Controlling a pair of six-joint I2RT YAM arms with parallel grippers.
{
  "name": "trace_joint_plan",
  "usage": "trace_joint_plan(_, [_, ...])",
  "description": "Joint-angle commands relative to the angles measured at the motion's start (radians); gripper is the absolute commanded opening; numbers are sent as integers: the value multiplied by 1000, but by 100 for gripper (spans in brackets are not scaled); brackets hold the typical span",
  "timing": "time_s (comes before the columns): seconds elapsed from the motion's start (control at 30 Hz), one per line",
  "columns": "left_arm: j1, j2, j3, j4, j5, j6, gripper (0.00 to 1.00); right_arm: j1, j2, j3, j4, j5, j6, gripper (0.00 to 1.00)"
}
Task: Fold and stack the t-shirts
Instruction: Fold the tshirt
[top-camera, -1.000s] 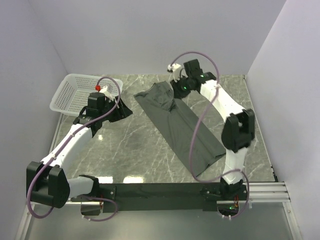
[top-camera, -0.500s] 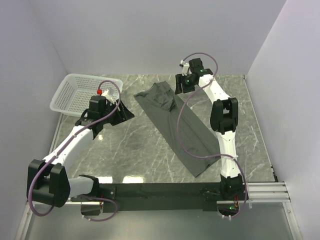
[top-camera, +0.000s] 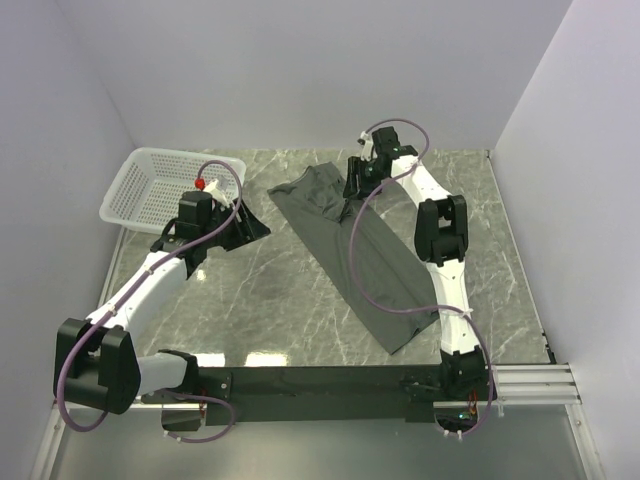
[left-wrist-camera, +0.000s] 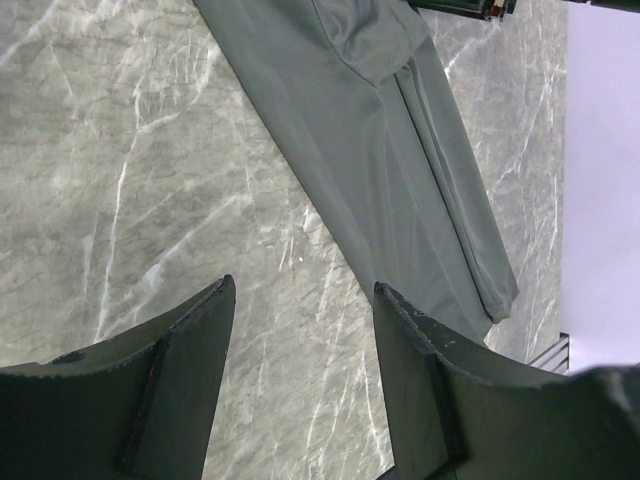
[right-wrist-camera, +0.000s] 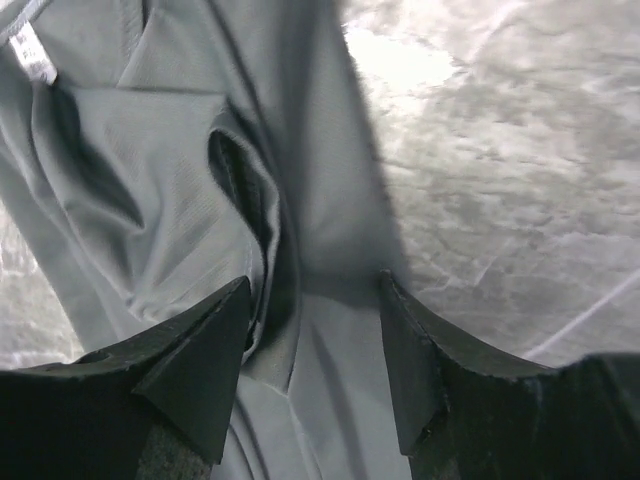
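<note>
The dark grey-green t-shirt (top-camera: 370, 260) lies folded into a long narrow strip, running diagonally from the far middle of the table toward the near right. My right gripper (top-camera: 352, 186) is open and hovers low over the strip's far end, its jaws astride a bunched fold of the shirt (right-wrist-camera: 150, 160), next to the shirt's right edge. The small white neck label (right-wrist-camera: 30, 50) shows at the top left of the right wrist view. My left gripper (top-camera: 255, 228) is open and empty over bare marble, left of the shirt (left-wrist-camera: 380, 130).
A white mesh basket (top-camera: 150, 180) stands at the far left corner, behind the left arm. The marble table (top-camera: 270, 290) is walled in on the left, back and right. The right arm stretches over the shirt's right side.
The right arm has stretched out and its gripper has moved left and down onto the shirt's far end. The left gripper shifted slightly, then stayed still.
</note>
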Motion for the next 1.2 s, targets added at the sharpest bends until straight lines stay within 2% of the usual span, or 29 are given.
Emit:
trace_joint_plan(0.0, [3,5,-7,46,25,-16,63,-7,19,36,3,40,45,61])
trace_joint_plan(0.17, [3,5,-6,46,26,-21,62,-10,29,34,-6,109,56,58])
trace_joint_plan(0.3, [3,7,-4,45,28,-22,62,-16,32,34,-14,124,71,49])
trace_joint_plan(0.57, [3,11,-3,51,38,-34,62,-27,3,20,-29,127,57,47])
trace_joint_plan(0.63, [1,11,-4,56,48,-36,62,-30,-17,19,-23,71,44,47])
trace_joint_plan(0.73, [1,13,-6,57,51,-37,62,-35,-81,-49,44,-5,34,41])
trace_joint_plan(0.87, [1,16,-6,59,54,-39,62,-33,-93,-38,49,-78,36,16])
trace_joint_plan(0.97, [1,16,-1,54,57,-37,62,-33,-61,-9,32,-88,37,11])
trace_joint_plan(1.17, [1,19,3,49,60,-34,62,-32,-83,-53,63,-69,45,11])
